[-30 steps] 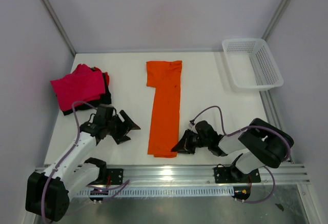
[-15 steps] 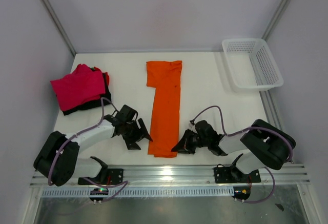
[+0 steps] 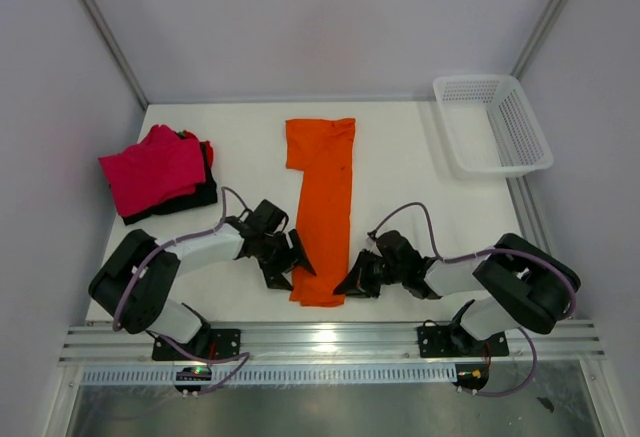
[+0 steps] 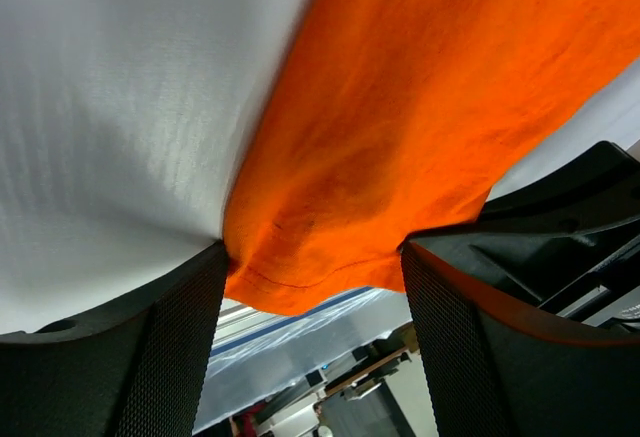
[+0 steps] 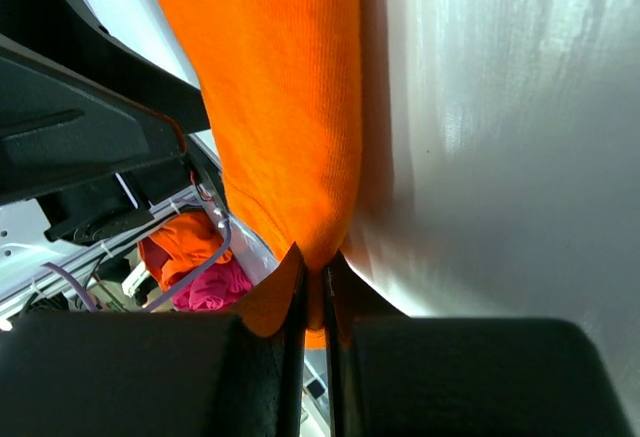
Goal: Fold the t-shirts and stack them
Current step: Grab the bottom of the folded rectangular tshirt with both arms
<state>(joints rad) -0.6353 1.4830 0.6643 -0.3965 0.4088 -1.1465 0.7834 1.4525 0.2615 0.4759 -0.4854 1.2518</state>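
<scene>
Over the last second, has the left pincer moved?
Yes. The left pincer has swung right, away from the pink t-shirt, and now straddles the near left corner of the orange t-shirt.

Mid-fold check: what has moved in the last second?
The left gripper swung right, from beside the pink and black pile to the orange t-shirt, at its near left corner. Its jaws are open astride the hem, gripping nothing yet. The right gripper stays shut on the near right corner. The pile and basket are unmoved.
</scene>
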